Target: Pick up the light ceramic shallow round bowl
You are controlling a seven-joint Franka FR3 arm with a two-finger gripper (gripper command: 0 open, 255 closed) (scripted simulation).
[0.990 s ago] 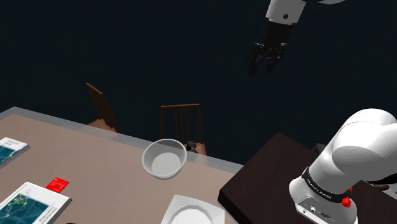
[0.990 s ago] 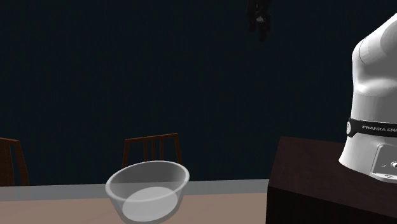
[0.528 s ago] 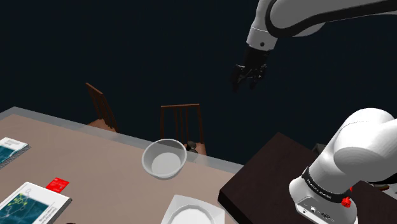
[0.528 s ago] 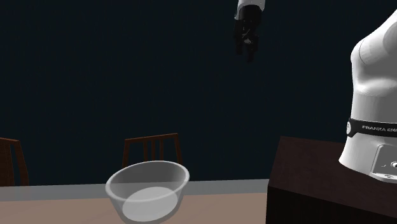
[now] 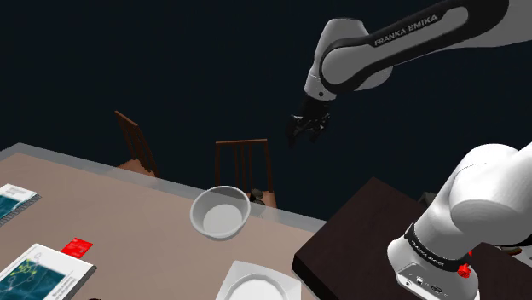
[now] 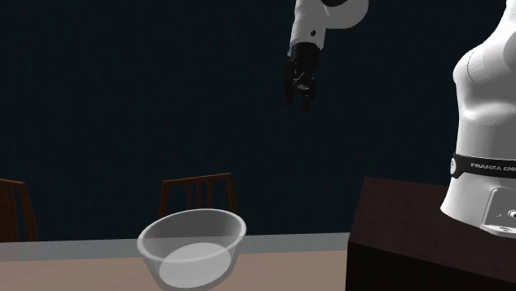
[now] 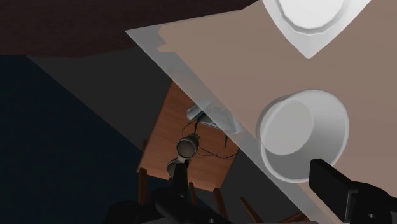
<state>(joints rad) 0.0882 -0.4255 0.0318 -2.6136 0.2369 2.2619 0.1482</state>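
Along the table's left edge in the shoulder view lie two booklets with teal-and-white covers, and a small red card lies just beside the nearer one. Two brown wooden chairs stand beyond the far edge. The light shallow round bowl sits upright and empty close to that far edge, just in front of the right-hand chair. A white plate lies nearer the camera, toward the table's corner by the dark stand. The black gripper hangs high in the air above and to the right of the bowl, well apart from it, roughly over the chair. In the wrist view its fingers stand spread apart with nothing between them, and the bowl lies far below by the table's edge.
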